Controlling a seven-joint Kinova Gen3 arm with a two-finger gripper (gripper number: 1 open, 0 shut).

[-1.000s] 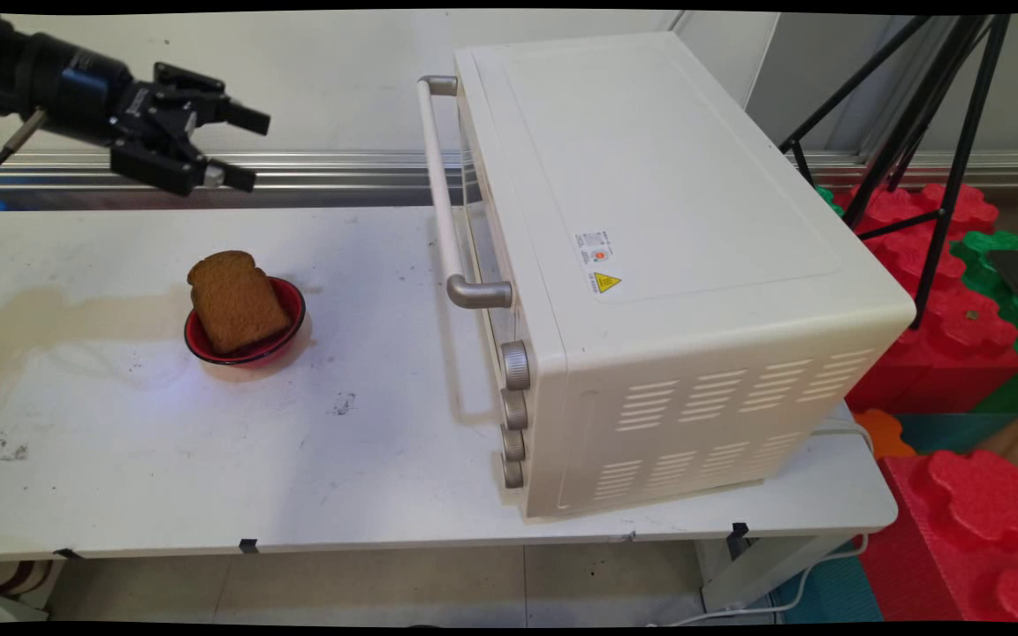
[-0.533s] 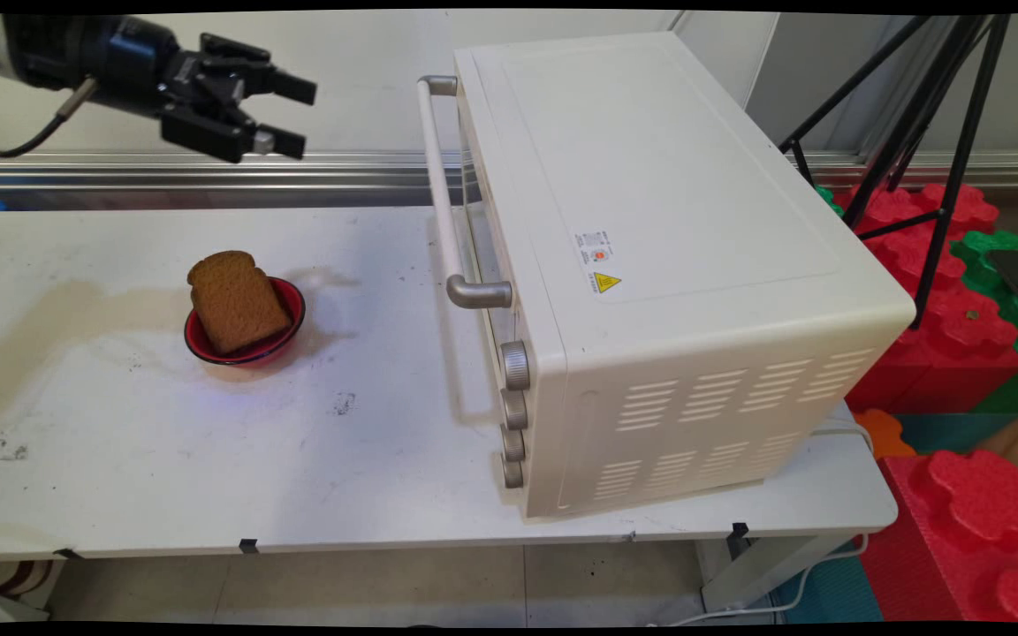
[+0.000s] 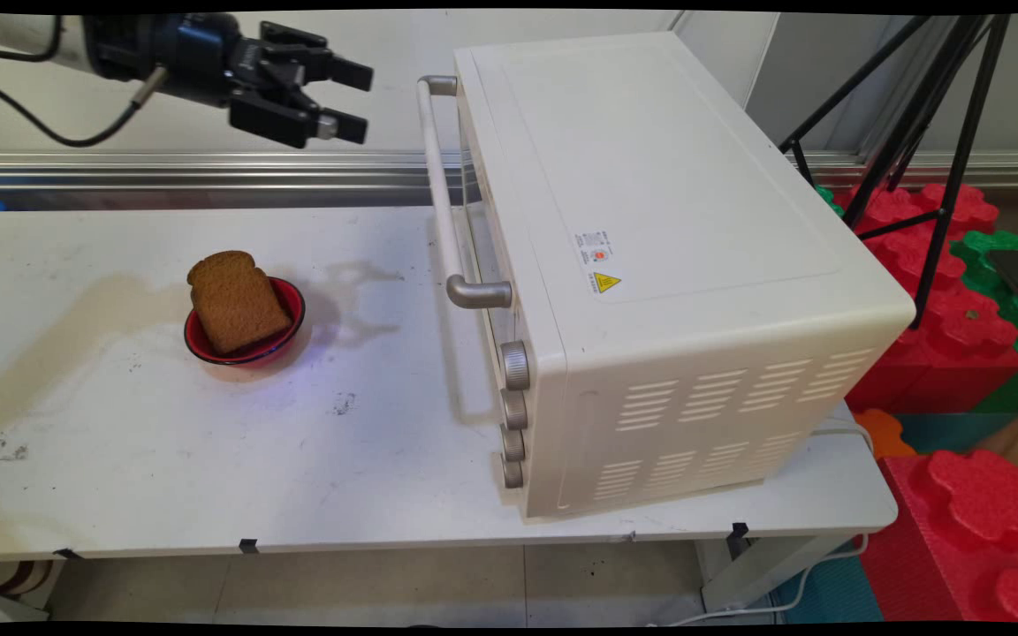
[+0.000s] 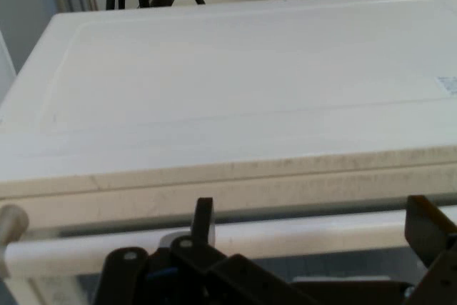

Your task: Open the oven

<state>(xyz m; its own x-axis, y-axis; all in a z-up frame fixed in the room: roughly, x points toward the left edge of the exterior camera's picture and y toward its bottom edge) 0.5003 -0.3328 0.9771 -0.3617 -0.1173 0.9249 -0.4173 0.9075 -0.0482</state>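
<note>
The white surface (image 3: 120,442) is scuffed and stained, with a brownish smear toward 9 o'clock. A cream toaster oven (image 3: 650,265) fills its 3 o'clock side, door shut as far as the view shows. The gripper (image 3: 352,99) hangs released and empty at 11 o'clock, near the oven's handle (image 3: 444,203). A bread slice (image 3: 235,300) leans in a red bowl (image 3: 288,305) left of centre. Red and green foam blocks (image 3: 960,336) and a black tripod (image 3: 942,132) stand beyond.

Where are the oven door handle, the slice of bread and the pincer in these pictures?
oven door handle (image 3: 441,190): main view, middle of the long bar.
slice of bread (image 3: 237,302): main view, centre of its brown face.
pincer (image 3: 359,102): main view, midway between its two fingertips.
</note>
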